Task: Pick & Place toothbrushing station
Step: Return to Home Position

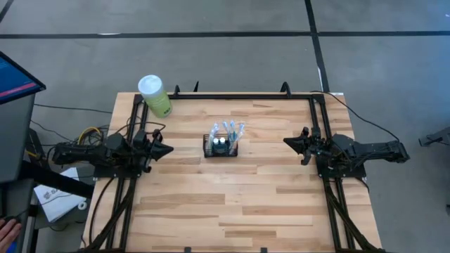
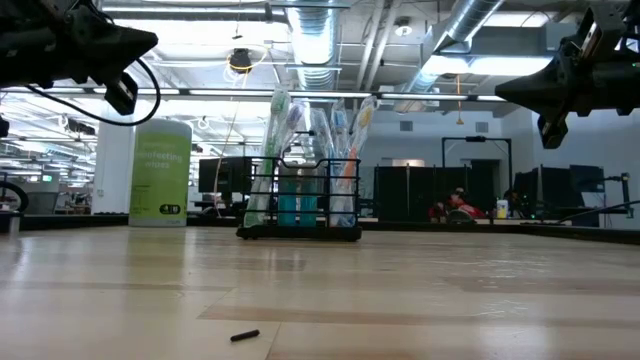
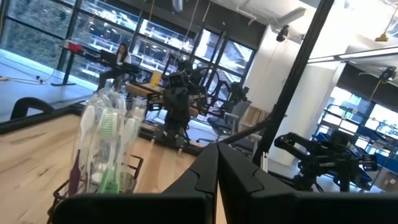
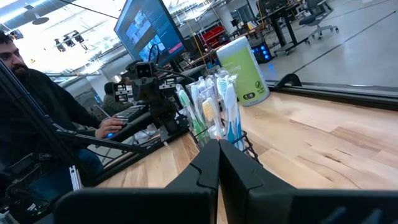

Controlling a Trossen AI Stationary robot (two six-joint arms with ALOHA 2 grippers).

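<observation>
one wooden counter carries everything. two arms counted: the left gripper sits at the counter's left edge and the right gripper at its right edge, each pointing inward. the low view alone shows both raised clear of the surface. each wrist view shows that arm's fingers pressed together, closed on nothing. one green canister with a white lid stands at the far left corner. one toothbrushing station stands upright near the counter's middle, between the grippers and well apart from both. toothbrushes lean out of it toward the far edge; at least four heads counted, exact number uncertain. only the low view shows one small dark object lying on the near boards. both wrist views show a seated person beyond the counter.
</observation>
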